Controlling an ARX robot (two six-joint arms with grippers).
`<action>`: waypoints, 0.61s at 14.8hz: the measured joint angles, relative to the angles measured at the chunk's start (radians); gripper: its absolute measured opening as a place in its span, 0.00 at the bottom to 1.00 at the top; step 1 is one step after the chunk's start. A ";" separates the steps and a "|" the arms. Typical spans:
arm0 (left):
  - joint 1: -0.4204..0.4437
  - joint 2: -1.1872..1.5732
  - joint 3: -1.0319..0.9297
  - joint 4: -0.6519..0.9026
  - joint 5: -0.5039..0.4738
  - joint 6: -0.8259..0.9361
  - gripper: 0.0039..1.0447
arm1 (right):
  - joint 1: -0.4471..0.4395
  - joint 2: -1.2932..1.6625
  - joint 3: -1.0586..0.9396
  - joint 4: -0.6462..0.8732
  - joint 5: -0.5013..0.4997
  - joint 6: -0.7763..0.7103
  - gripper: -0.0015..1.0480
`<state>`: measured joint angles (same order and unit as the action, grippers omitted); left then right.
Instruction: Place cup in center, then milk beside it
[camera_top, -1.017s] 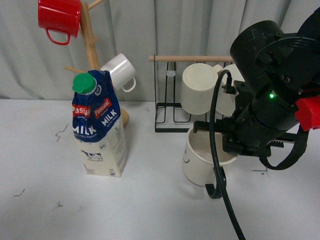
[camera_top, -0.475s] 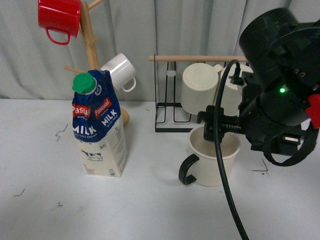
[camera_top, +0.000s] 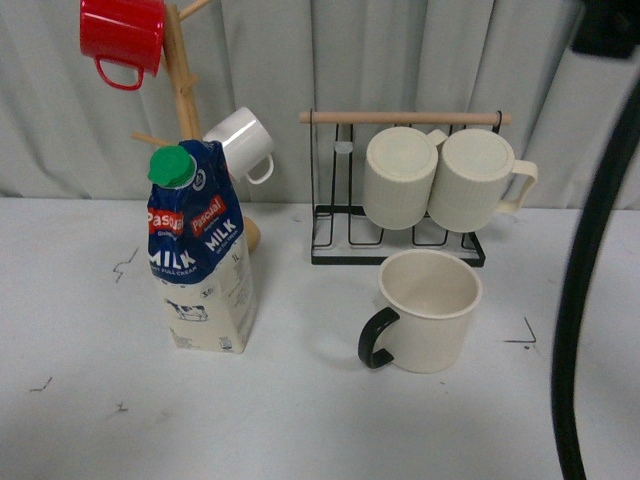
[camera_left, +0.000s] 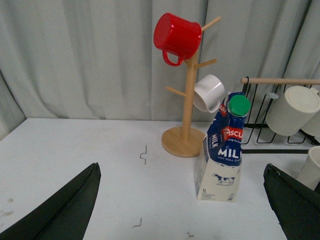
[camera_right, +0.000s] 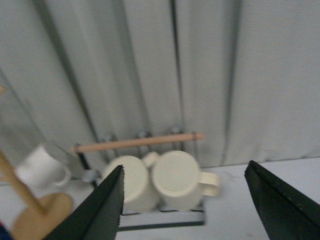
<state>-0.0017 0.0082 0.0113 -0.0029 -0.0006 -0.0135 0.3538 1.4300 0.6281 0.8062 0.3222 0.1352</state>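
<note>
On the white table (camera_top: 300, 425) the cup (camera_top: 427, 312) sits centred; left gripper (camera_left: 181, 167) and right gripper (camera_right: 184, 171) gape empty, so grasping the milk carton (camera_top: 200, 270) seems next.

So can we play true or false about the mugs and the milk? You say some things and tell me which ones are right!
1. The cup with the black handle stands upright on the table. True.
2. The milk is lying on its side. False: it stands upright, left of the cup and not touching it.
3. A red mug hangs on the wooden mug tree. True.
4. The milk's cap is yellow. False: the cap is green.
5. A gripper is holding the cup. False: nothing touches it; the left gripper and the right gripper are open and empty.
</note>
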 joint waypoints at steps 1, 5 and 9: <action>0.000 0.000 0.000 0.000 -0.001 0.000 0.94 | -0.040 -0.024 -0.090 0.051 -0.006 -0.056 0.62; 0.001 0.000 0.000 -0.001 0.000 0.000 0.94 | -0.158 -0.260 -0.349 0.088 -0.126 -0.122 0.08; 0.001 0.000 0.000 0.000 0.000 0.000 0.94 | -0.232 -0.452 -0.481 0.023 -0.199 -0.129 0.02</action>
<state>-0.0010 0.0082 0.0113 -0.0032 -0.0006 -0.0135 0.1219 0.9775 0.1467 0.8295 0.1230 0.0063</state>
